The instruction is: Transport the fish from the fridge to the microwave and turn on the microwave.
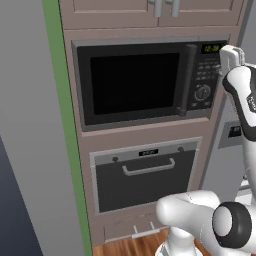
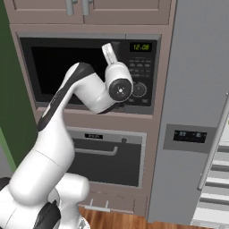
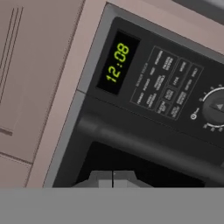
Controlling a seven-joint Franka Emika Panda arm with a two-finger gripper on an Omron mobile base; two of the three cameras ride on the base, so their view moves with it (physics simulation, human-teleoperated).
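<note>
The microwave (image 1: pixel 135 82) is built into the cabinet wall, its dark glass door closed. Its side panel (image 3: pixel 166 87) shows green digits (image 3: pixel 117 61), buttons and a round knob (image 3: pixel 216 107). My gripper (image 3: pixel 113 179) is shut with nothing between its tips and hovers close in front of the microwave's vertical handle (image 3: pixel 144 144), beside the panel. In the right base view my hand (image 2: pixel 109 51) is raised before the microwave (image 2: pixel 49 67). The grey fridge (image 2: pixel 197 89) stands to the right, with a small dark display (image 2: pixel 190 135). The fish is out of view.
A dark oven (image 1: pixel 145 175) with a horizontal handle sits under the microwave. Cabinet doors (image 1: pixel 150 10) are above it. A green-edged wall (image 1: pixel 65 125) bounds the left side. White fridge shelves (image 2: pixel 219 179) show at the far right past the long bar handle (image 2: pixel 214 143).
</note>
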